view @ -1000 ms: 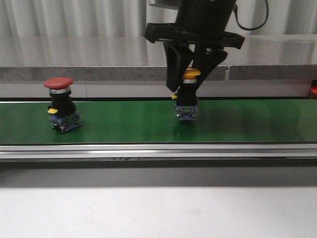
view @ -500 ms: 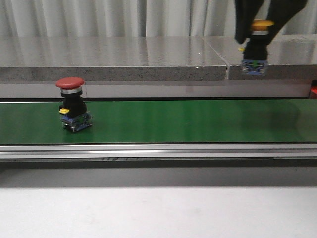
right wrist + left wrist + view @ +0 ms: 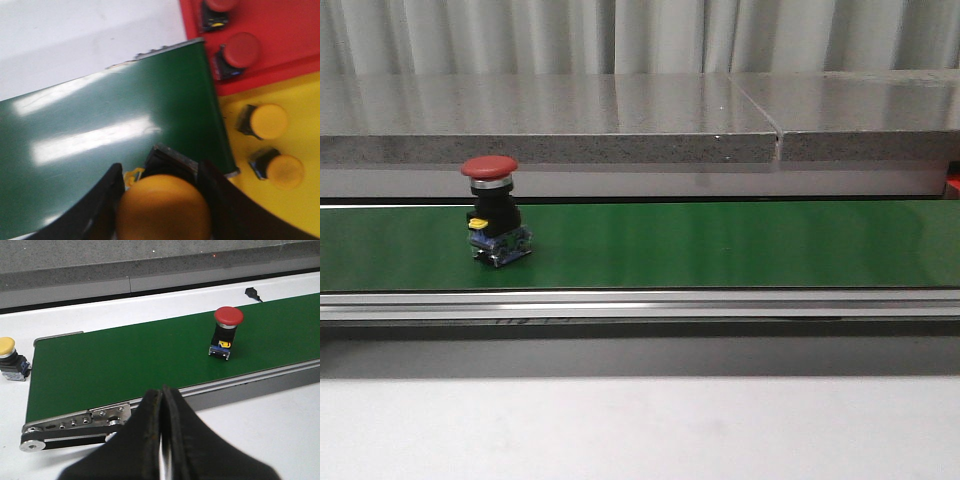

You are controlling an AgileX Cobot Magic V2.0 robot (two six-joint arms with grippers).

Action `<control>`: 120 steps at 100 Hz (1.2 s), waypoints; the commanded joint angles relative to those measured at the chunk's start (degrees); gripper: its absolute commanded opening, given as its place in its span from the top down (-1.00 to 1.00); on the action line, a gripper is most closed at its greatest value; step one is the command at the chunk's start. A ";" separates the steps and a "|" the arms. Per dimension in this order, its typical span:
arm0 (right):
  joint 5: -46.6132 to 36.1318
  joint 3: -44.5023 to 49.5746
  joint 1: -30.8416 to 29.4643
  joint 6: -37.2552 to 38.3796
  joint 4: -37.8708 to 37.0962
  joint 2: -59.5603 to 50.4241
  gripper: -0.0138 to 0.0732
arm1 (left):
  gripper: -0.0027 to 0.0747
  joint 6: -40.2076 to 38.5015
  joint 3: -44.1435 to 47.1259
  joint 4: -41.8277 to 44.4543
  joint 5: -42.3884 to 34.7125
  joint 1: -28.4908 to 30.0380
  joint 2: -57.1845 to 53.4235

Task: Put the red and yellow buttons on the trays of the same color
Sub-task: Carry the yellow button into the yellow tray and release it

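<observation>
A red button (image 3: 490, 166) on a black base stands on the green belt (image 3: 720, 245) at its left part; it also shows in the left wrist view (image 3: 228, 316). My right gripper (image 3: 162, 192) is shut on a yellow button (image 3: 164, 207), held above the belt's end beside the yellow tray (image 3: 300, 210) and red tray (image 3: 295, 35). The yellow tray holds two yellow buttons (image 3: 268, 121), the red tray two red buttons (image 3: 241, 49). My left gripper (image 3: 162, 405) is shut and empty near the belt's end. Neither gripper shows in the front view.
Another yellow button (image 3: 7, 347) stands on the white table off the belt's end in the left wrist view. A grey stone ledge (image 3: 620, 120) runs behind the belt. The belt's metal rail (image 3: 640, 303) runs along its front.
My right gripper has lifted the yellow button off the belt, up and to the right, out of the front view. The red button has travelled to the right along the belt.
</observation>
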 commanded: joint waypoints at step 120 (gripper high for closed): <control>-26.34 8.16 -26.69 8.93 1.74 14.80 0.41 | 0.99 -0.20 -1.41 -1.09 -3.86 -0.52 0.45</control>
